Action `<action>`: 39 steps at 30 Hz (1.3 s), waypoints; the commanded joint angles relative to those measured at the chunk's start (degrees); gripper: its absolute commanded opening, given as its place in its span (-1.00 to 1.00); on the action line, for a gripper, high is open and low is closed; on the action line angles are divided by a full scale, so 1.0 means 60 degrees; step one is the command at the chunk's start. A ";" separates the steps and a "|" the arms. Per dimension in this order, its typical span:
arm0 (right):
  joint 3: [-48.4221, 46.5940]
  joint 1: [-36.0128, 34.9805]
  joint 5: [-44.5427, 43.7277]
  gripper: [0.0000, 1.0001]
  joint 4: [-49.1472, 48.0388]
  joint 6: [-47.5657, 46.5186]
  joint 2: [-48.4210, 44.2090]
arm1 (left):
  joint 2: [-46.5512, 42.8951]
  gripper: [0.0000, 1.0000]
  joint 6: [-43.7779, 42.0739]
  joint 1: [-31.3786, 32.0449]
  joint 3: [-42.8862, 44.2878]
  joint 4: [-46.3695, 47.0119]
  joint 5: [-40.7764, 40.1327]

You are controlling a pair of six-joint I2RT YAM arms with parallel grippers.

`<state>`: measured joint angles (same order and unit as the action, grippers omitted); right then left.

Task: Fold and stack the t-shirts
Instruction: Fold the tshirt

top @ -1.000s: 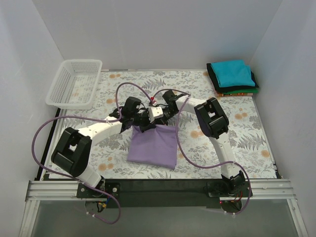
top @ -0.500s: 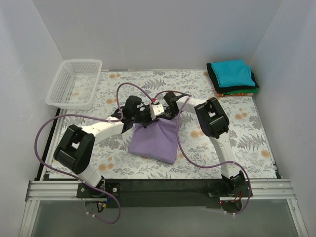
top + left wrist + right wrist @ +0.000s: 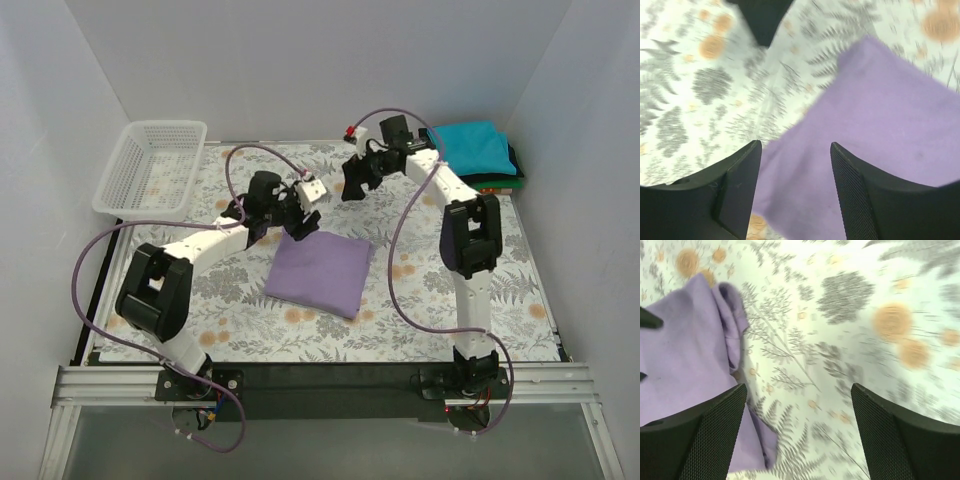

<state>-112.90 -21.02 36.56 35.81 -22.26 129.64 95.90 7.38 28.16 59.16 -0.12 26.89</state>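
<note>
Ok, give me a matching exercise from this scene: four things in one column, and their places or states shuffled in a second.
Things:
1. lavender t-shirt
2. teal t-shirt
3. mesh basket
4. left end effector

Places or states:
A. far left corner
B. far right corner, uppermost of the folded ones
C. folded, lying in the middle
D. open, over the lavender cloth's edge

Pairs: 1-C, 2-B, 3-A, 4-D
</note>
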 commanded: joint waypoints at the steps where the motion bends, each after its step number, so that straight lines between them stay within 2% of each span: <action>1: -0.0037 0.0177 -0.0337 0.81 -0.0139 0.0032 -0.1856 | -0.1082 0.13 0.1404 -0.0503 0.1010 -0.0828 0.0467; 3: 0.0811 0.0207 0.0146 0.77 -0.0110 0.0223 -0.2415 | -0.1406 0.12 0.2341 -0.0766 0.0864 -0.1178 0.1035; 7: 0.2817 0.0192 0.1814 0.36 -0.0240 0.1232 -0.3718 | -0.1832 0.02 0.3865 -0.1148 0.0206 -0.1416 0.2298; 8: 0.3227 0.0192 0.2557 0.33 -0.0386 0.1815 -0.3838 | -0.1803 0.01 0.4637 -0.1221 0.0045 -0.1299 0.2387; 9: 0.4130 0.0163 0.2855 0.28 -0.0852 0.2198 -0.3926 | -0.1760 0.00 0.4964 -0.1396 -0.0290 -0.0936 0.2489; 12: 0.5481 -0.0042 0.3573 0.20 -0.1717 0.3165 -0.3956 | -0.1424 -0.06 0.6293 -0.1806 -0.0601 -0.0116 0.2899; 15: 0.6071 -0.0203 0.3357 0.13 -0.2042 0.3155 -0.3621 | -0.0780 -0.10 0.7320 -0.2143 -0.0631 0.0499 0.3163; 21: 0.5927 -0.0145 0.2083 0.08 -0.1897 0.2306 -0.2246 | -0.0309 -0.19 0.8627 -0.2218 -0.1537 0.1190 0.2535; 25: 0.5167 -0.0013 0.1511 0.04 -0.1473 0.1706 -0.1483 | 0.0012 -0.22 0.9637 -0.2233 -0.2240 0.1133 0.2300; 30: 0.3848 0.0002 0.0763 -0.03 -0.0682 0.0724 -0.1187 | -0.0540 -0.23 1.1162 -0.2218 -0.3837 0.2537 0.3014; 32: 0.3671 0.0016 0.1112 -0.03 -0.0447 0.0474 -0.1450 | -0.0966 -0.20 1.0946 -0.2218 -0.3868 0.2642 0.3265; 35: 0.3744 0.0016 0.1523 0.07 -0.0446 0.0560 -0.2255 | -0.1641 -0.12 1.0068 -0.2233 -0.3153 0.1825 0.3486; 39: 0.3569 0.0089 0.0838 0.21 -0.0549 0.0809 -0.2755 | -0.2082 -0.01 0.8866 -0.2554 -0.2478 0.1062 0.2623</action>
<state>-88.75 -20.91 43.75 31.99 -16.80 117.36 87.00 66.41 14.50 40.60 7.97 44.42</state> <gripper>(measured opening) 0.595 0.484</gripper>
